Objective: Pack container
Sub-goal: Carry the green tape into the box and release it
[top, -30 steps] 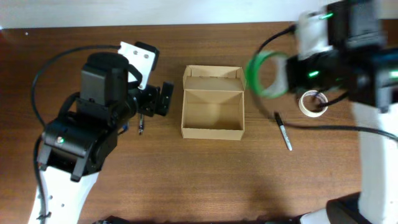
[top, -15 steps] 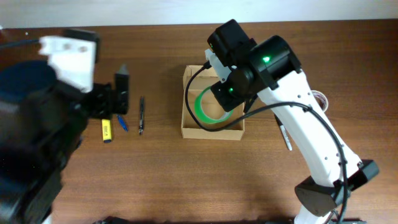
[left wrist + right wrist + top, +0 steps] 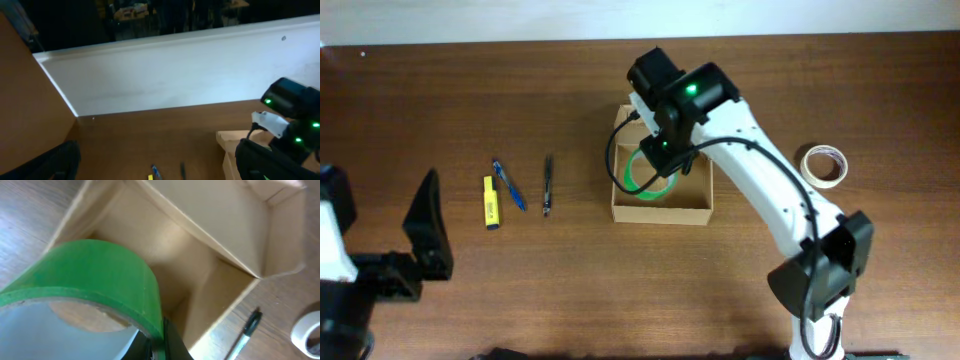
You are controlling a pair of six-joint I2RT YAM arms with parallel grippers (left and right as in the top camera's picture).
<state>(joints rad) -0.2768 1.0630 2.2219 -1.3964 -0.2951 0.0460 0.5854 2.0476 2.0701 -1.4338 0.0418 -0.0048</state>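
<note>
- Starting nearest you: the left gripper [image 3: 424, 200] hangs over the table's [image 3: 620, 290] front-left corner. Its wrist view shows one dark finger [image 3: 55, 162] at each lower corner, wide apart, with nothing between them.
- Farther in, left of centre, a yellow marker [image 3: 492, 202], a blue pen [image 3: 508, 185] and a black pen [image 3: 547, 184] lie side by side.
- The box [image 3: 660, 213] sits mid-table with its top open and its lid flap [image 3: 210, 210] folded back on the far side.
- The right gripper [image 3: 660, 165] reaches down above the box, jaws clamped on a green tape roll [image 3: 100, 275]. The roll is tilted at the opening; you cannot tell whether it touches the floor.
- Right of the box, note a second pen [image 3: 246, 329] just beside its wall and a white tape roll [image 3: 823, 165] beyond.
</note>
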